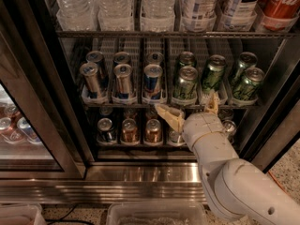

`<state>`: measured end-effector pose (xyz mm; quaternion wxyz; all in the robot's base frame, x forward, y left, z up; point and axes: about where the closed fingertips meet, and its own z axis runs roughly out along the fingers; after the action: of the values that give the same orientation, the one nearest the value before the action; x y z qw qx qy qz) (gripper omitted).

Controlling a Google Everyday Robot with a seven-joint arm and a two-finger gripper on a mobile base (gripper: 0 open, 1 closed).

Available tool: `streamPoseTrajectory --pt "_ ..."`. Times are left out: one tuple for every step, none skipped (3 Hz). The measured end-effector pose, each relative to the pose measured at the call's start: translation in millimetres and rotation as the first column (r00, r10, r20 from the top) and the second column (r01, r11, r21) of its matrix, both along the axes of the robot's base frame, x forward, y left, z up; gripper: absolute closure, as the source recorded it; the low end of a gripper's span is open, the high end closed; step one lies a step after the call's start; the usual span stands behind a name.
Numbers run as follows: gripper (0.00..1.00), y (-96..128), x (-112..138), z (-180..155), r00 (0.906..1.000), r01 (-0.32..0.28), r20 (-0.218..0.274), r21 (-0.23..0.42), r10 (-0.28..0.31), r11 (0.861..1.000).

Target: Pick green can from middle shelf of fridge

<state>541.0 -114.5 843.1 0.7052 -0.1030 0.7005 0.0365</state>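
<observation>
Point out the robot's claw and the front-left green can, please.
Pale two-finger gripper (191,110): camera view, midway between fingertips, just below middle shelf (140,105).
Slim shiny green can (185,84): camera view, mid body.

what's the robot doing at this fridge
A robot arm is reaching into the fridge toward the green cans on the middle shelf. Its end effector is open and empty, just in front of the shelf's front rail, below the leftmost green lane. No can is grasped yet.
</observation>
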Motion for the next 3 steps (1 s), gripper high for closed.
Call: streamPoseTrajectory --pt "0.31 -0.3 3.3 4.0 0.9999 0.011 0.008 0.001 -0.011 1.000" --pt "0.24 -2.1 12.1 13.6 0.9996 0.019 0.021 0.004 -0.019 1.000" --pt "0.26 -5.0 21.0 14.6 0.9995 0.027 0.018 0.007 -0.027 1.000"
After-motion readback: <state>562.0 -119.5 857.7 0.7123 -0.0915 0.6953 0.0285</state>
